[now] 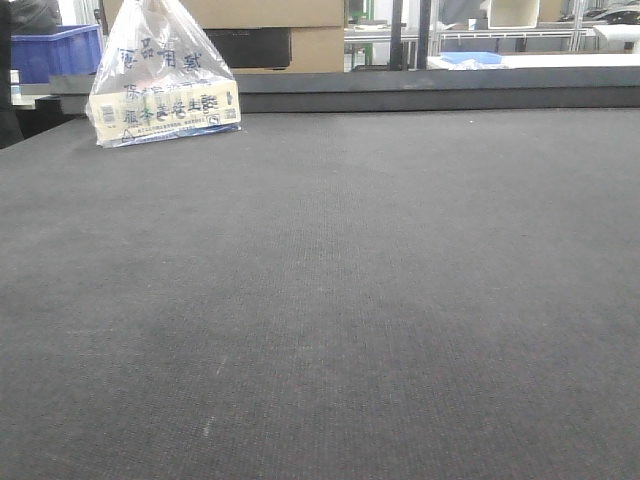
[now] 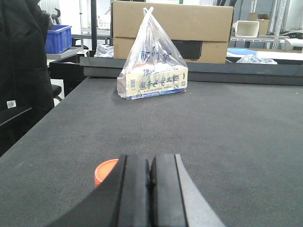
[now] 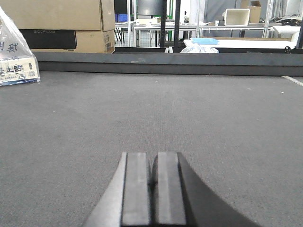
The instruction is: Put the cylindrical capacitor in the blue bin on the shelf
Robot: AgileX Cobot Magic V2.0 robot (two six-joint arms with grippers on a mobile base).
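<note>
**Grey worktop [image 1: 400, 300]: capacitor [image 2: 105, 171] sits right by the left pincer [image 2: 150, 189]**

Dark grey worktop fills all three views. A bag [image 2: 154, 71] stands at the back, with a big brown box [image 2: 189, 28] behind it.

The capacitor is a small, round, orange thing. It shows only in the left wrist view, low down, just beside the left pincer on its left side. The pincer hides part of it. Only the round orange top and a bit of the side show. It seems to stand on end, but that is hard to tell for sure.

The left pincer is pressed together with nothing held in it. The right pincer [image 3: 152, 189] is together and holds nothing too, with only bare worktop around it. So the left arm is the nearer one. To pick the capacitor up, the left pincer would likely have to open and shift to the left.

A blue bin [image 2: 57, 38] stands far off at the back left. Whether it is the right one cannot be told.
</note>
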